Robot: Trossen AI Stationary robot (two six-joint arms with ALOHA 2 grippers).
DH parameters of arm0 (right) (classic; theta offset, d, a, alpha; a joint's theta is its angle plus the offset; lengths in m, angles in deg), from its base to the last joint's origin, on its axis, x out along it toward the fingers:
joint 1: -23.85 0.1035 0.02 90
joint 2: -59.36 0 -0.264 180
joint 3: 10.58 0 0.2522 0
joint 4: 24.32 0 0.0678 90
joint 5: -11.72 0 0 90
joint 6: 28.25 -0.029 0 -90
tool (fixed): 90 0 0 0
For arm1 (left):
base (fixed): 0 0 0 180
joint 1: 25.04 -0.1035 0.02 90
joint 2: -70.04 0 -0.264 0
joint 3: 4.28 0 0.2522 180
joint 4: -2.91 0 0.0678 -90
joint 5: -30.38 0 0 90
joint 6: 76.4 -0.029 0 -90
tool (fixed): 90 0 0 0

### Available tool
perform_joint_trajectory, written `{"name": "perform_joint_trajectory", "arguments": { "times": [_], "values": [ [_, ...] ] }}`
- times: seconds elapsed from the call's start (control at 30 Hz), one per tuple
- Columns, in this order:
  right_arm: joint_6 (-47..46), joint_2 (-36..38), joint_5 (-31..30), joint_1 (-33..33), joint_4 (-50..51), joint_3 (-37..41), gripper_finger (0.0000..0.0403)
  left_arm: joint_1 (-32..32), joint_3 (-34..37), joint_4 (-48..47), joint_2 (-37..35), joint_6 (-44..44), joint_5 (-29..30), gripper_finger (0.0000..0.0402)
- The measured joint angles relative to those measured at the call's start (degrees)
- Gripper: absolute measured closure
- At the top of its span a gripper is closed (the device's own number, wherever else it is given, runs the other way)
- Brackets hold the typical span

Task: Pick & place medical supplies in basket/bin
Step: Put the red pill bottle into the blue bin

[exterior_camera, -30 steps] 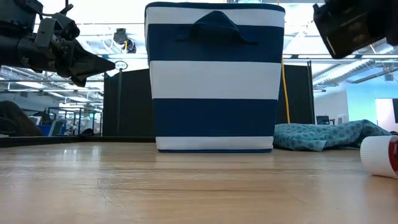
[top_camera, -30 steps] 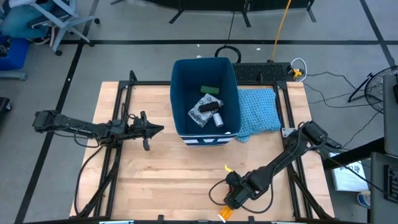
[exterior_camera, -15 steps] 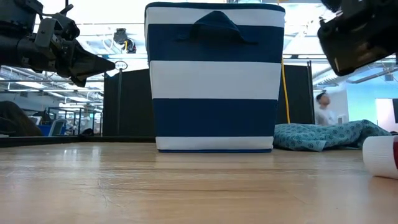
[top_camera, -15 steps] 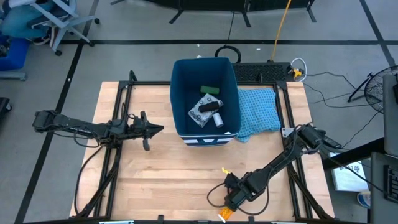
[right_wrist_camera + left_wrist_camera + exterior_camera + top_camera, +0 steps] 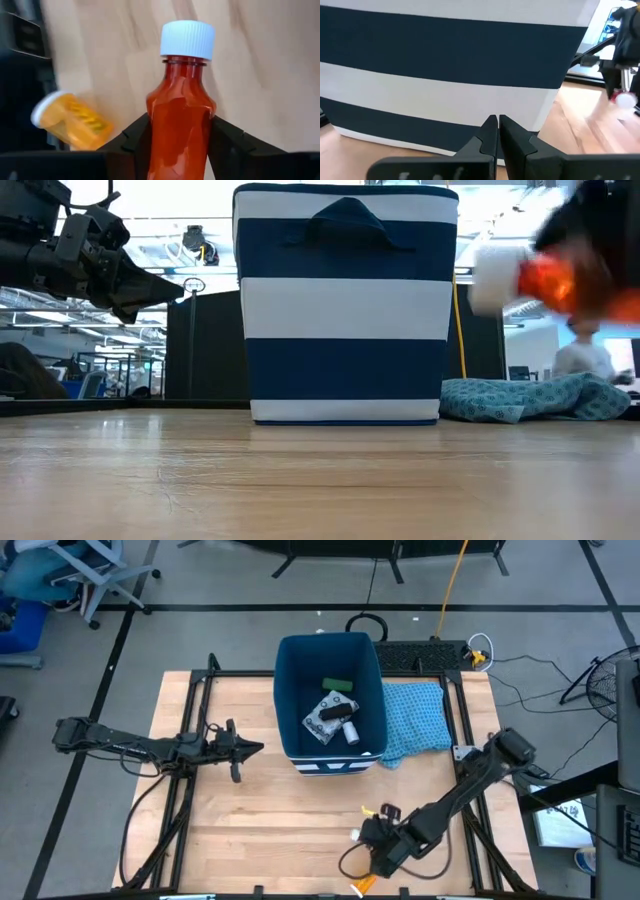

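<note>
The red bottle [image 5: 181,120], white-capped, sits clamped between the two fingers [image 5: 227,145] of the right hand [image 5: 372,836], held clear of the worktop [image 5: 260,820] near its front edge. In the low view it shows as a blurred red and white shape [image 5: 525,280] in the air, to the right of the bin [image 5: 345,305]. An orange bottle [image 5: 67,119] with a white cap lies on its side on the wood just beside the right hand.

The bin [image 5: 330,700] stands at the back middle of the worktop. Inside it lie the green box [image 5: 337,685], the white packet [image 5: 322,718], the black piece [image 5: 336,713] and the white bottle [image 5: 351,732]. A light blue cloth [image 5: 415,718] lies against the bin's right side.

The left hand [image 5: 250,748] hangs above the worktop to the left of the bin, its fingers [image 5: 490,135] pressed together on nothing and pointing at the bin's striped wall [image 5: 445,65].
</note>
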Motion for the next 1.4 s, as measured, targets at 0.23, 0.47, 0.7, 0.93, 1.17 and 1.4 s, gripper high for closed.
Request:
{"name": "perform_joint_trajectory", "arguments": {
  "times": [0.23,0.47,0.7,0.93,1.17,1.4],
  "values": [
    [23.6,13.6,-5.5,0.1,-4.6,0.0,0.0252,0.0,0.0,0.0,0.0,0.3,0.0,0.0380],
    [50.9,31.8,-11.2,0.2,-15.2,3.8,0.0257,0.0,0.0,0.0,0.0,0.4,0.0,0.0380],
    [57.1,54.0,-11.2,-1.9,-32.1,24.3,0.0262,0.0,0.0,0.2,0.0,2.0,0.0,0.0380],
    [58.8,71.1,-7.0,-1.9,-52.1,48.3,0.0260,0.0,0.0,0.2,0.0,0.6,0.0,0.0380],
    [59.9,78.5,-6.3,-1.9,-71.2,66.4,0.0259,0.0,0.0,0.3,0.0,-7.9,0.4,0.0380],
    [61.4,79.1,-5.0,-1.8,-82.1,70.7,0.0259,0.0,0.0,0.6,0.0,-12.7,0.5,0.0380]
  ]
}}
